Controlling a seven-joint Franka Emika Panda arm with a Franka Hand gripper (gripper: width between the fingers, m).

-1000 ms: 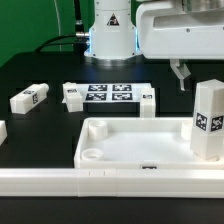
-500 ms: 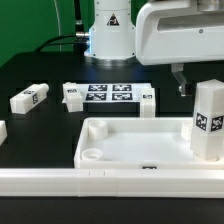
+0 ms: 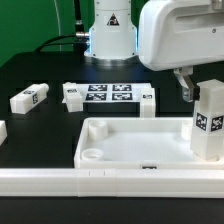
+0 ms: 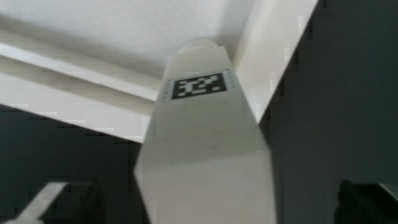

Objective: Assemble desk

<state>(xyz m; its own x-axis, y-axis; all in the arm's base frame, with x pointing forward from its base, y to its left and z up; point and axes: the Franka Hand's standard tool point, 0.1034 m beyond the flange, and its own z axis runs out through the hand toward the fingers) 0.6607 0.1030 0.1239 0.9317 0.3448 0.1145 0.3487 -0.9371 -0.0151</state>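
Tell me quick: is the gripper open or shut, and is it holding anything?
Gripper: open, holding nothing; it hangs at the top of the upright leg.

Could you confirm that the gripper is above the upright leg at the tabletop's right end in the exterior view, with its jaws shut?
No: the jaws are open, not shut. The wrist view shows the gripper with its fingers wide apart either side of the upright leg, which stands at the right end of the tabletop.
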